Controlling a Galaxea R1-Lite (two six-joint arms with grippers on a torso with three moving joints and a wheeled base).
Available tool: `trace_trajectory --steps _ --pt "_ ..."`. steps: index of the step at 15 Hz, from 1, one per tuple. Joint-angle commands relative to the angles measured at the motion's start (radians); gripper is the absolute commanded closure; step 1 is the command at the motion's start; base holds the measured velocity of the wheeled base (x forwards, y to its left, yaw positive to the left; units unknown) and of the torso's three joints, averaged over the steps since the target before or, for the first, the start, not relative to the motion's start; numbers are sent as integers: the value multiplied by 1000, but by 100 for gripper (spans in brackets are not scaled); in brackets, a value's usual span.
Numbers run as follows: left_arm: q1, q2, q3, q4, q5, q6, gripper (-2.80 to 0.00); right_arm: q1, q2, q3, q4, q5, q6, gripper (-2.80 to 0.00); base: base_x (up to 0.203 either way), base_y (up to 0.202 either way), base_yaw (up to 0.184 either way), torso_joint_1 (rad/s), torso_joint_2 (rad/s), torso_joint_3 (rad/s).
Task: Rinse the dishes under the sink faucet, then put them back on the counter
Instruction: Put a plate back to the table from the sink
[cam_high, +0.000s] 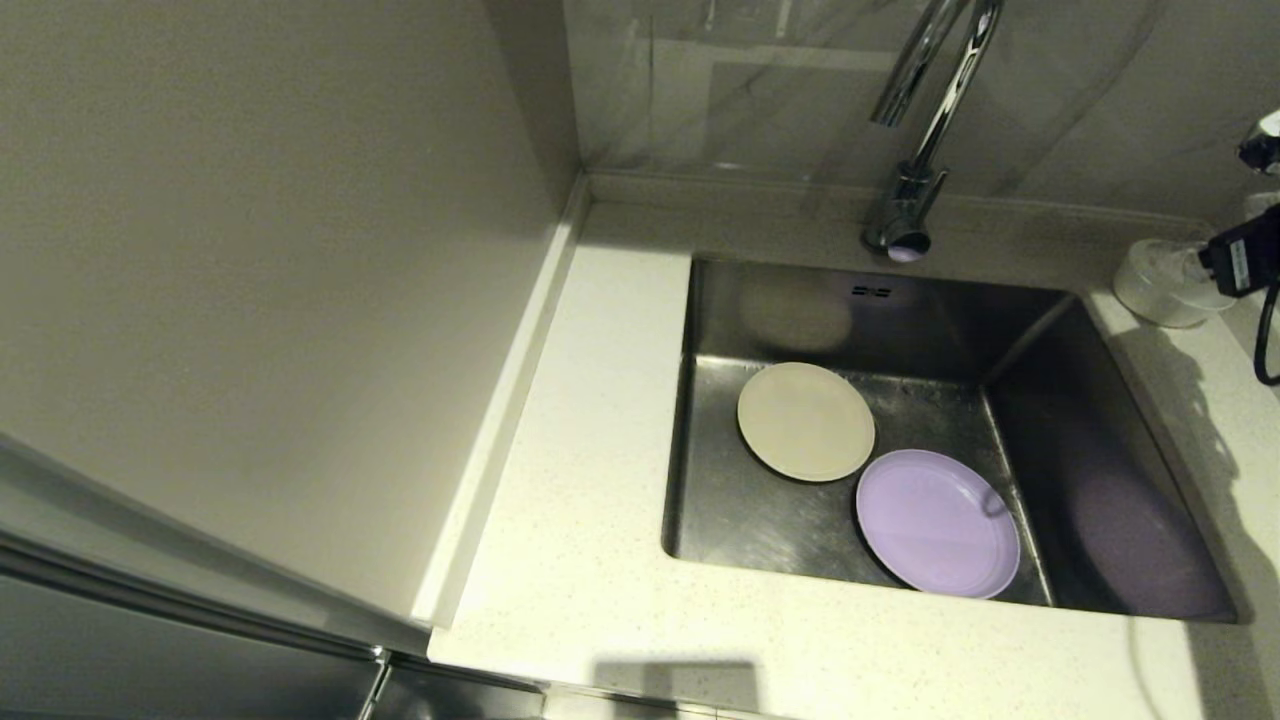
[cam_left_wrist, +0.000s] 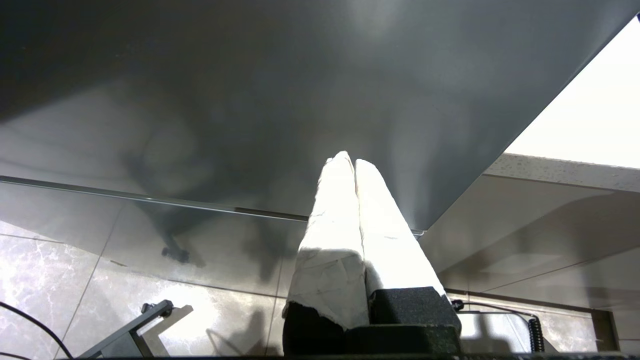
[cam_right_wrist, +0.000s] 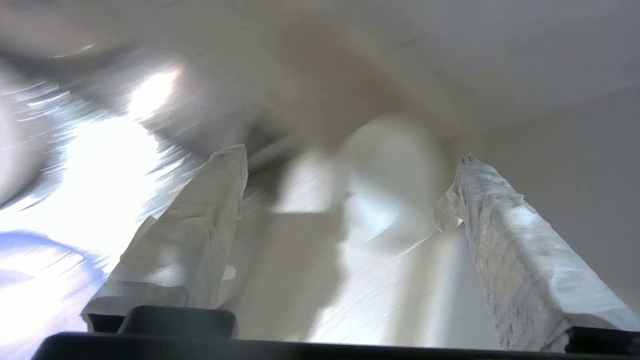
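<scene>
In the head view, the steel sink (cam_high: 770, 520) holds a cream-beige plate (cam_high: 805, 420) and, beside it toward the front right, a lilac plate (cam_high: 937, 522), both lying flat. The chrome faucet (cam_high: 925, 130) arches over the back rim. A small white bowl (cam_high: 1162, 284) stands on the counter (cam_high: 590, 450) right of the sink. My right gripper (cam_high: 1238, 258) hovers just beside it at the frame's edge. In the right wrist view this gripper (cam_right_wrist: 350, 156) is open, its fingers wide apart and the blurred bowl (cam_right_wrist: 395, 170) ahead of them, not gripped. My left gripper (cam_left_wrist: 348, 161) is shut and empty.
The left arm hangs parked below the counter's edge, facing a grey cabinet front (cam_left_wrist: 280, 100) and the tiled floor (cam_left_wrist: 75, 280). A wall closes off the counter on the left, and a low raised back edge (cam_high: 760, 190) runs behind the sink.
</scene>
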Motion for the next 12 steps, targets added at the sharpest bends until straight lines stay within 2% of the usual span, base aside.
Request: trace_trajectory --steps 1,4,7,9,11,12 --pt "0 -3 0 0 0 -1 0 1 -188 238 0 39 -4 -280 0 0 0 0 0 0" --pt "0 -3 0 0 0 -1 0 25 -405 543 66 43 -72 -280 0 0 0 0 0 0" --pt "0 -3 0 0 0 -1 0 85 -558 655 401 -96 -110 -280 0 0 0 0 0 0" --pt "0 -3 0 0 0 0 0 94 -590 771 439 -173 -114 -280 0 0 0 0 0 0" --pt "-1 -3 0 0 0 -1 0 95 -620 866 442 -296 -114 -280 0 0 0 0 0 0" --pt "0 -3 0 0 0 0 0 95 -631 892 441 -324 -120 -280 0 0 0 0 0 0"
